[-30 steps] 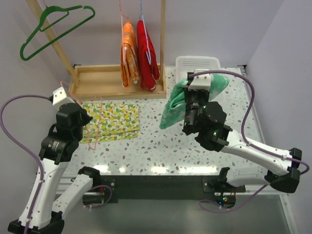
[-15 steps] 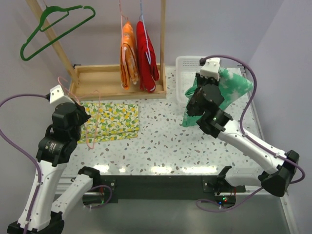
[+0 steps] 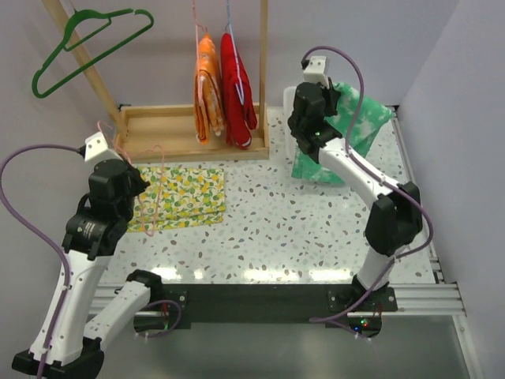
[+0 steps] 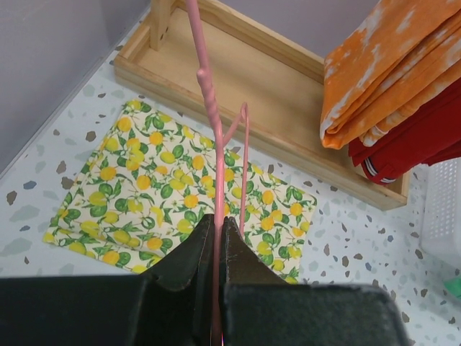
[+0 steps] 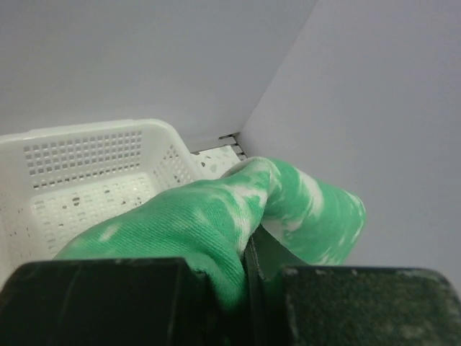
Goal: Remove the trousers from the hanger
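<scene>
Though largely hidden overhead, the basket sits seemingly beneath green trousers.

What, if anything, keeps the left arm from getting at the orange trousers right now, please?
Likely no, not to grasp: the left end effector is shut on the pink hanger, though the path to the orange trousers looks clear.

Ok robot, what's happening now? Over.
Left gripper shut on pink hanger. Right gripper shut on green trousers, over basket. Nothing blocking.
</scene>
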{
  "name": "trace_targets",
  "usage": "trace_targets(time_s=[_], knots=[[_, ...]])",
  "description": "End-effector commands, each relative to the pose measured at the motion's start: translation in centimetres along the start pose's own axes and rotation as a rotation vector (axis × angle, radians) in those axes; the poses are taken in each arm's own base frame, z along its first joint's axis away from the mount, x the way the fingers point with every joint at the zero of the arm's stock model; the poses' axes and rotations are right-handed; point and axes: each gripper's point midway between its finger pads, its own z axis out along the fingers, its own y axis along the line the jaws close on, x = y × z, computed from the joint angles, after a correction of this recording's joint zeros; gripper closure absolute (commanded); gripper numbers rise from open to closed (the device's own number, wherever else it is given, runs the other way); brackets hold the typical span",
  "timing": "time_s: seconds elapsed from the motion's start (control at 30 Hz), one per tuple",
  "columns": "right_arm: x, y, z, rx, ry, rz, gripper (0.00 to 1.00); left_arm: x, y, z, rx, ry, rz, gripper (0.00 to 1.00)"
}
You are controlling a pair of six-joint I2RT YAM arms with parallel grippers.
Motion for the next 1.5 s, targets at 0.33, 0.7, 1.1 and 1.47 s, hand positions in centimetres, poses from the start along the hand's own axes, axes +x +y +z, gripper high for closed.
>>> trace_targets(time_s=[0.33, 0.7, 1.1, 1.47], knots=[[1.5, 14.9, 10.7, -0.155, -0.023, 0.067, 1.0, -0.2, -1.6, 3.2, -0.04, 0.005, -0.034, 1.0], [8.9, 18.2, 14.4, -0.157, 0.067, 0.076, 1.0, 1.3, -2.9, 5.7, -0.035, 0.043, -0.026, 1.0], [9.1, 17.7, 16.9, -0.165, 0.055, 0.163, 0.56, 1.6, -4.1, 6.7, 0.009, 0.054, 0.004, 1.0], [-0.2, 12.5, 5.9, -0.336, 0.145, 0.338, 0.36, -2.0, -4.7, 7.7, -0.012, -0.057, 0.108, 1.0]])
